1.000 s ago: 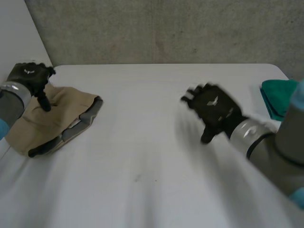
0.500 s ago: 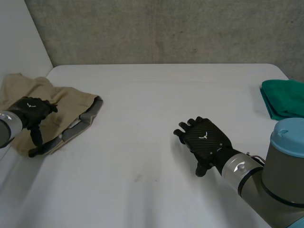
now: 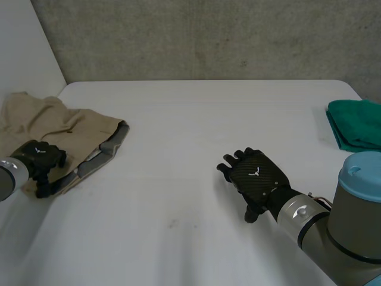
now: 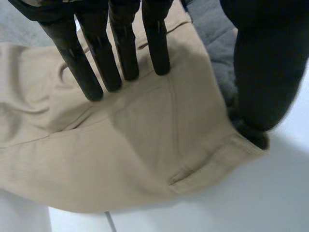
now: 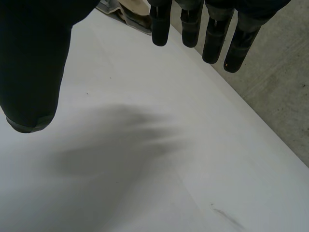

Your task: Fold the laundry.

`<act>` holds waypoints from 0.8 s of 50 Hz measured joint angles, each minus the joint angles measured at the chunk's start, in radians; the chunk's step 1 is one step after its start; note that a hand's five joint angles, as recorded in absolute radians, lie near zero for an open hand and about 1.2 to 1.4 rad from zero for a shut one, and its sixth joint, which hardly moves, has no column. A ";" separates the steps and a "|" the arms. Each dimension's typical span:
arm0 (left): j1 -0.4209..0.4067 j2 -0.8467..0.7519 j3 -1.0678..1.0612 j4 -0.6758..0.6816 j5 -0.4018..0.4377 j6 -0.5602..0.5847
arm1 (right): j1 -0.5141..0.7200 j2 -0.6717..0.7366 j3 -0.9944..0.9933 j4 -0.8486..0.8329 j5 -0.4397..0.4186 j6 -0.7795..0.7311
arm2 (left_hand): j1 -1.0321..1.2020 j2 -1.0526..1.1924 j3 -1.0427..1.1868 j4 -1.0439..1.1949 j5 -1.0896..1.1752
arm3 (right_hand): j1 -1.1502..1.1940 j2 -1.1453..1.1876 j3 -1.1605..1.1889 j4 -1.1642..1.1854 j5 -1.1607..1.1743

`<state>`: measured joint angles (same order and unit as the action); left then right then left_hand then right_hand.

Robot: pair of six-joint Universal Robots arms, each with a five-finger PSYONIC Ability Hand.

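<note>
The beige garment (image 3: 71, 128) lies crumpled on the white table (image 3: 190, 107), on my left arm's side, with its grey band (image 3: 113, 143) turned toward the middle of the table.

My left hand (image 3: 40, 159) is at the garment's near edge. In the left wrist view its fingers (image 4: 123, 48) are straight and close side by side, with their tips over the beige fabric. The thumb stands apart, just beside the stitched hem (image 4: 207, 164). Nothing is pinched, as far as I can see.

My right hand (image 3: 256, 174) hovers over bare table, well apart from the garment on the grey band's side. Its fingers are straight and a little spread, the thumb is wide, and it holds nothing. A folded green cloth (image 3: 357, 122) lies much farther from the garment than the right hand does.

I judge the task is at its beginning, because the garment is not flat yet. To do this step well, I would close the left thumb and fingers on the hem only, taking one layer and not a bunch. The right hand should come to the grey band and pinch there. Then both hands should pull apart gently, so that the fabric spreads flat before any fold. A grasp through several layers would keep the wrinkles inside.
</note>
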<state>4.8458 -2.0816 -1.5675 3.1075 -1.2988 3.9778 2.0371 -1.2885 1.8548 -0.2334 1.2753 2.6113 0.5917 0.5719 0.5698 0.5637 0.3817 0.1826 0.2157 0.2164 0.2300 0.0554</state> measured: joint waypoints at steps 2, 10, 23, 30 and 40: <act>-0.002 -0.003 0.000 0.009 -0.006 0.000 | 0.000 0.000 0.000 0.000 0.000 0.000 | 0.120 0.119 0.119 0.115 0.109 | 0.000 0.000 0.000 0.000 0.000; -0.051 -0.044 0.023 0.136 -0.135 -0.008 | -0.013 -0.001 0.001 0.002 0.004 -0.001 | 0.541 0.613 0.609 0.628 0.578 | 0.000 0.000 0.000 0.000 0.000; -0.291 -0.022 0.166 0.174 -0.267 -0.175 | -0.107 -0.012 -0.016 0.001 0.009 0.002 | 0.541 0.620 0.617 0.630 0.578 | 0.000 0.000 0.000 0.000 0.000; -0.476 0.044 0.244 0.097 -0.251 -0.380 | -0.179 -0.014 -0.036 0.002 0.009 0.007 | 0.541 0.621 0.622 0.633 0.578 | 0.000 0.000 0.000 0.000 0.000; -0.771 0.015 0.401 0.028 -0.242 -0.537 | -0.261 -0.014 -0.072 0.002 0.011 0.018 | 0.547 0.622 0.633 0.635 0.585 | 0.000 0.000 0.000 0.000 0.000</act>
<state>4.0745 -2.0669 -1.1667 3.1357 -1.5410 3.4403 1.7761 -1.3024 1.7831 -0.2316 1.2865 2.6294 1.1389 1.1937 1.2028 1.1985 0.9667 0.1826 0.2157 0.2164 0.2300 0.0554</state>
